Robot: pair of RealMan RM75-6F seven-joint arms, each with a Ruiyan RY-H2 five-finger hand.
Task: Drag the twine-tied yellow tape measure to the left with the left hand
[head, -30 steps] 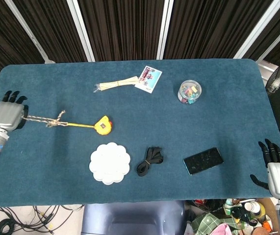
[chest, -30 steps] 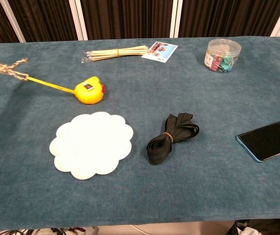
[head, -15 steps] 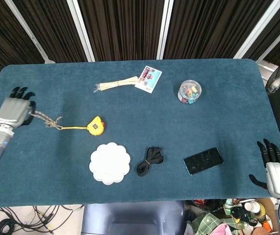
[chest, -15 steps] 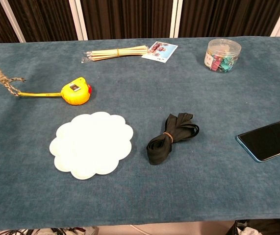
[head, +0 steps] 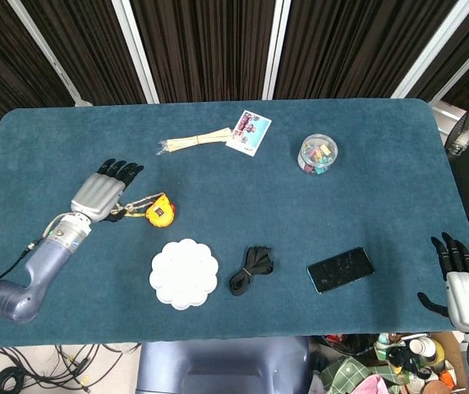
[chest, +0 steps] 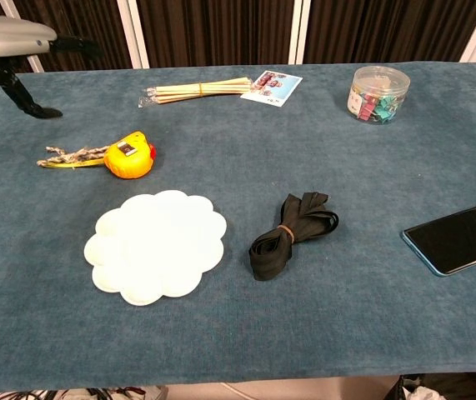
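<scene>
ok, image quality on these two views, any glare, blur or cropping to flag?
Head view: even light, sharp, slight barrel bend at the table edges; phone screen shows faint reflections. Chest view: sharp, soft shadows under the tape measure; left hand is cropped at the top-left corner.

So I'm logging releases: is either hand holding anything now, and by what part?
Nothing is held. The left hand hovers open above the twine, which lies slack beside the tape measure; the right hand is empty.

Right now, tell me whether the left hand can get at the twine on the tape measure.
Probably yes. The left hand hovers open just above the twine, which lies loose beside the yellow tape measure, with nothing between them.
</scene>
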